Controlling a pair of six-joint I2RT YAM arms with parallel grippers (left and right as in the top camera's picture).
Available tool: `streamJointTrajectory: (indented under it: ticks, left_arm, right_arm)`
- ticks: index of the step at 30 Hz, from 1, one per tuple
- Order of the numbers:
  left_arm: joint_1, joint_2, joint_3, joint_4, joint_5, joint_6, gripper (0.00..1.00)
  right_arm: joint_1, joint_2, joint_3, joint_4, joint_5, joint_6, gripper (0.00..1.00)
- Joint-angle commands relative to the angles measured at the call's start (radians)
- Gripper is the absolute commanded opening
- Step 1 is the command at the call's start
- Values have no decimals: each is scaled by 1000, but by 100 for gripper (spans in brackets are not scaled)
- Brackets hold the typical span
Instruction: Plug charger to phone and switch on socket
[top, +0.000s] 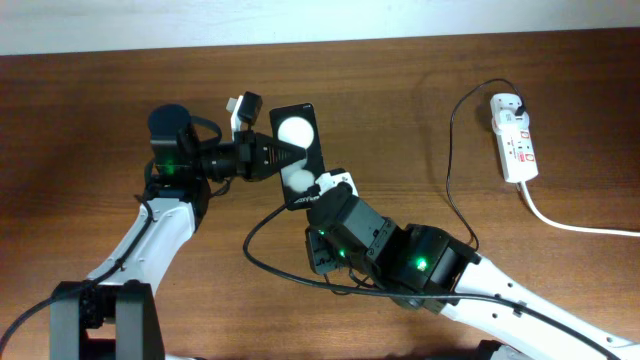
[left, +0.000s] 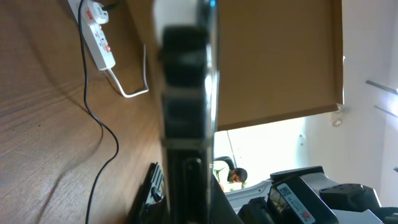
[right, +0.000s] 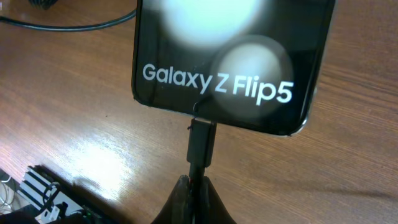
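Closest to view are the right gripper's dark fingertips, pinched tight on the charger just behind its small black connector, with no gap showing between them. The connector's tip meets the near short edge of the phone, right below the white lettering "Galaxy Z Flip5"; whether it is pushed fully home I cannot tell. From above, the phone is held about midway between the left and right edges of the table, somewhat toward the far edge, face up with its two white round blobs showing. The left gripper reaches in from the left and is closed on the phone across its middle, one finger lying over the face between the blobs; its wrist camera shows the phone only edge-on and blurred, and the phone is held well up off the wood. The right gripper comes at the phone's near end from the near right. The thin black cable of the charger loops over the wood toward the right, up to the socket, which lies flat close to the far right corner, its length running from far to near. A dark plug sits at its far end, and its thick white cord trails off toward the right edge. The socket's switch is too small to read.
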Motion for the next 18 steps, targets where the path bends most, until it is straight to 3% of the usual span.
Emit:
streamJointTrajectory:
  ticks: [1, 4, 5, 6, 11, 14, 18]
  left_arm:
    - [-52, -13, -12, -5, 127, -8, 0]
    - [-51, -13, -12, 6, 126, 1, 0]
    - [-51, -13, -12, 14, 126, 13, 0]
    - [-51, -13, -12, 14, 126, 27, 0]
    - [-52, -13, -12, 13, 92, 63, 0]
    - [-55, -13, -12, 13, -69, 90, 0]
    - [-133, -12, -12, -158, -297, 260, 0]
  right_arm:
    - [-16, -31, 71, 45, 119, -13, 4]
    - [-15, -54, 71, -13, 118, -13, 6]
    - [-15, -94, 71, -59, 118, -13, 19]
    - [-15, -123, 71, -87, 118, -13, 26]
    - [-15, -289, 71, -249, 119, -13, 45]
    - [-15, -413, 71, -338, 124, -13, 66]
    - [-15, -487, 71, -434, 164, -13, 75]
